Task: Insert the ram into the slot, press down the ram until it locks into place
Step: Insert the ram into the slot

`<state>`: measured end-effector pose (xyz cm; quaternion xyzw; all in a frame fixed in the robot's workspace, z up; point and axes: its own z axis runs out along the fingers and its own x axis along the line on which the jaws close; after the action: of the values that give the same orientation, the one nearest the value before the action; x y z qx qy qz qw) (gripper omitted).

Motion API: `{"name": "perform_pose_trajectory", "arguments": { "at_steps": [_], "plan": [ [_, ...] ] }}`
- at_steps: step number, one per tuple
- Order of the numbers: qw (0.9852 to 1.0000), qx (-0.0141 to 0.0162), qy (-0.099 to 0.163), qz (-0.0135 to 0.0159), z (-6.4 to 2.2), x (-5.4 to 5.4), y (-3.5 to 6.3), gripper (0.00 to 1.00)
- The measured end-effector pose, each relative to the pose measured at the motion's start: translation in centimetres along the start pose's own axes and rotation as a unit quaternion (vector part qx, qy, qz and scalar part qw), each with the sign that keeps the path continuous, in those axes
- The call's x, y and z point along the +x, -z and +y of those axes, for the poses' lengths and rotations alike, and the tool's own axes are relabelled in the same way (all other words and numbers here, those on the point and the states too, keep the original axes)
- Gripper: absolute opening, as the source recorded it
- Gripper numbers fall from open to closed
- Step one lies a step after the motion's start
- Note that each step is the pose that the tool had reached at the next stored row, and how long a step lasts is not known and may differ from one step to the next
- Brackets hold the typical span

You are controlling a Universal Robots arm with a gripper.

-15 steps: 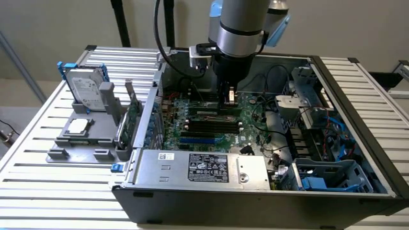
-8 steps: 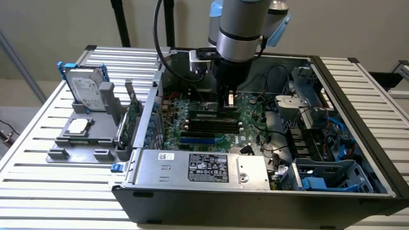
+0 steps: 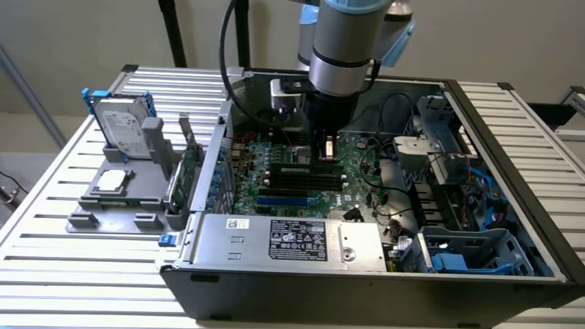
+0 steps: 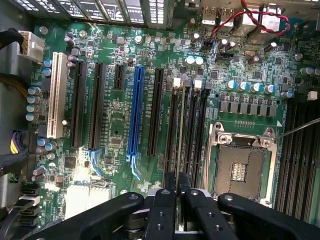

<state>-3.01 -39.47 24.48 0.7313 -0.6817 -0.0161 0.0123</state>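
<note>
1. Case lies open; in the exterior view the arm hides part of its motherboard.
2. The gripper, nearly closed, pinches the ram by its top edge.
3. The slot, among parallel black sockets, lies directly under the ram.
4. The ram shows edge-on as a thin line; how deep it sits is unclear.

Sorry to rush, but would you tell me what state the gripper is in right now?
Gripper: closed, holding the ram.

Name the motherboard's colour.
Green; the motherboard shows best in the wrist view.
</note>
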Motion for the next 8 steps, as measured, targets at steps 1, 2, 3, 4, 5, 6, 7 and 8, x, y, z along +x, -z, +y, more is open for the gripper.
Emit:
{"name": "perform_pose_trajectory", "arguments": {
  "at_steps": [1,2,3,4,5,6,7,8],
  "plan": [
    [1.0,0.0,0.0,0.0003,-0.01,0.01,-0.14,0.14],
    [1.0,0.0,-0.001,0.0007,-0.01,0.01,-0.28,0.14],
    [1.0,-0.0001,-0.001,0.001,-0.02,0.02,-0.4,0.14],
    [1.0,-0.0001,-0.002,0.0014,-0.03,0.02,-0.49,0.14],
    [1.0,-0.0001,-0.002,0.0018,-0.03,0.02,-0.55,0.14],
    [1.0,-0.0002,-0.002,0.0021,-0.03,0.02,-0.55,0.14],
    [1.0,-0.0002,-0.002,0.0022,-0.03,0.03,-0.55,0.14],
    [1.0,-0.0002,-0.003,0.0022,-0.03,0.03,-0.56,0.14]
  ]
}}
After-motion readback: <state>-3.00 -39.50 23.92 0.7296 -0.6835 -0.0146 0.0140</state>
